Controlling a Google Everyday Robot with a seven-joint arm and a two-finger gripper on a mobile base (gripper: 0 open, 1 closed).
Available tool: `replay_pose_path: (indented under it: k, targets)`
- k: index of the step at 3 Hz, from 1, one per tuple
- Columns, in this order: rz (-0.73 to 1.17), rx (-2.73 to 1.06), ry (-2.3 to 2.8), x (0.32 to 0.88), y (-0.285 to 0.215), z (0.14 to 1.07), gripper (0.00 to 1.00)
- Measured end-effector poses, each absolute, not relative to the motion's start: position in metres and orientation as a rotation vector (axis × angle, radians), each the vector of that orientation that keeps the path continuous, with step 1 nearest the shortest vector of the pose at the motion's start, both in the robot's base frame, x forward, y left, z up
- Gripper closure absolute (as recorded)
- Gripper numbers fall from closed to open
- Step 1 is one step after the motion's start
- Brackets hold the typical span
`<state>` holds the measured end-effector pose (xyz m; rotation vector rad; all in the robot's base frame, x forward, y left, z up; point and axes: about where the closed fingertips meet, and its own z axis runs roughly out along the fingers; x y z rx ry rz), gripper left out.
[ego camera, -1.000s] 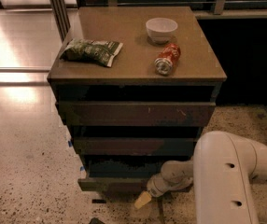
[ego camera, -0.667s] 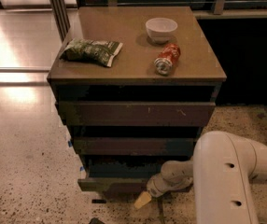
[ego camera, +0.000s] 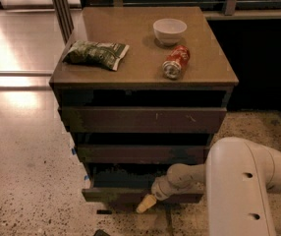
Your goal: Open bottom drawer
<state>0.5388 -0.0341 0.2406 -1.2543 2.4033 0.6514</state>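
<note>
The bottom drawer (ego camera: 116, 194) is the lowest of three dark-brown flat fronts. It stands pulled out a little, with a dark gap and some inner floor (ego camera: 123, 178) showing above its front. My gripper (ego camera: 148, 203) sits at the drawer's front edge, right of the middle, with a pale fingertip (ego camera: 145, 204) pointing down-left over the front. My white arm (ego camera: 238, 186) reaches in from the lower right. The middle drawer front (ego camera: 143, 154) and the wide top drawer front (ego camera: 143, 119) are above it.
On the cabinet top (ego camera: 145, 73) lie a green snack bag (ego camera: 96, 53), a white bowl (ego camera: 170, 31) and a red can (ego camera: 176, 62) on its side. Speckled floor (ego camera: 27, 181) lies to the left. A dark wall is at the right.
</note>
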Motion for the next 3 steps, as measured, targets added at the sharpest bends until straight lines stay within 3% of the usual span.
replay_pose_path:
  k: [3]
  targets:
    - [0.599,-1.223,2.490,0.539,-0.034,0.193,0.00]
